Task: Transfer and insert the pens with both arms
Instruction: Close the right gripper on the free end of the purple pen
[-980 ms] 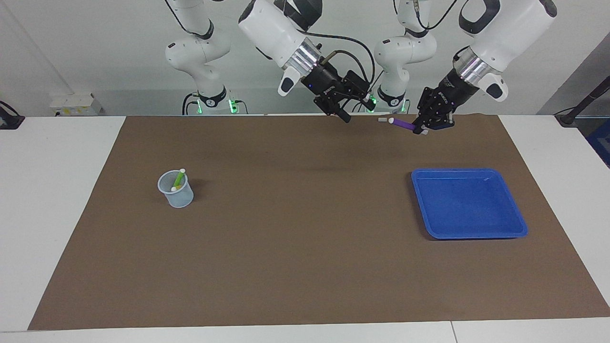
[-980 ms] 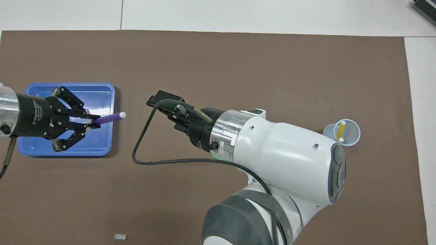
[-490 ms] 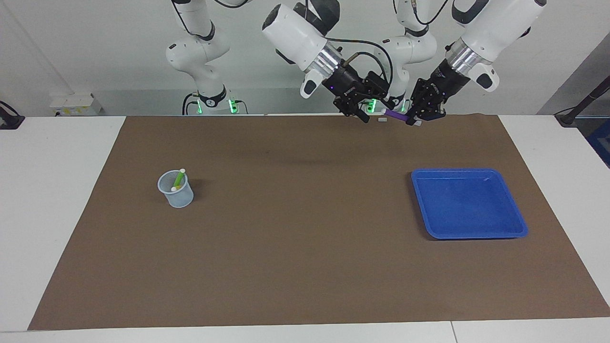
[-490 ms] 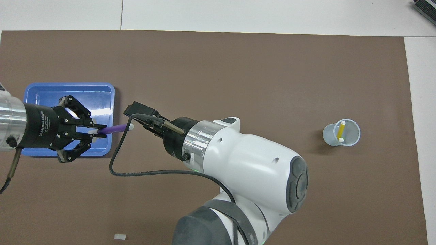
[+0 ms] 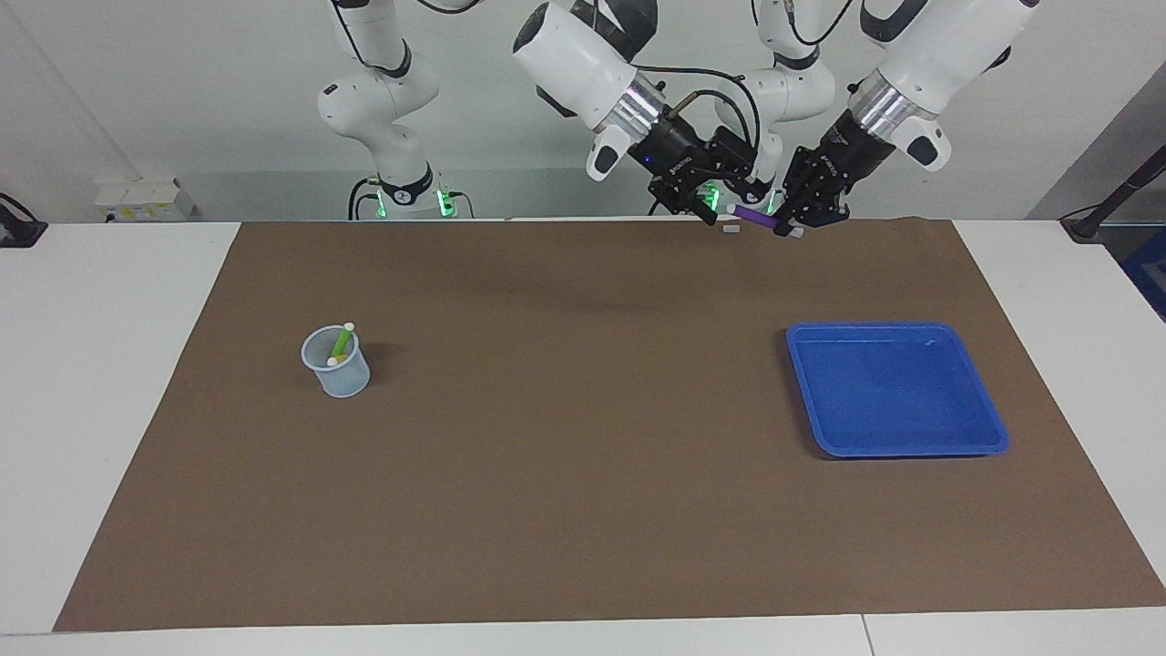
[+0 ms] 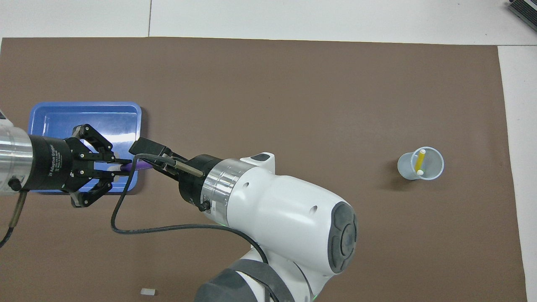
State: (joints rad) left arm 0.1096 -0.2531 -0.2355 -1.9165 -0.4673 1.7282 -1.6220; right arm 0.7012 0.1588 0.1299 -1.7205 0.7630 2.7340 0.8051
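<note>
Facing view is taken from high across the table, aimed at the robots, set well back. Overhead view is taken from above the robots' end, aimed forward and steeply down, nearer. The 2 views are half a turn apart. Brown mat (image 5: 583, 510), blue tray (image 6: 46, 115) and cup (image 5: 344, 378) are shared.

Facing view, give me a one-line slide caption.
Left claw grips the purple pen in midair as the right claw meets its free end for handover.

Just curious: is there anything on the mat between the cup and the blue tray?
No. In the facing view the brown mat lies bare between the cup and the tray.
</note>
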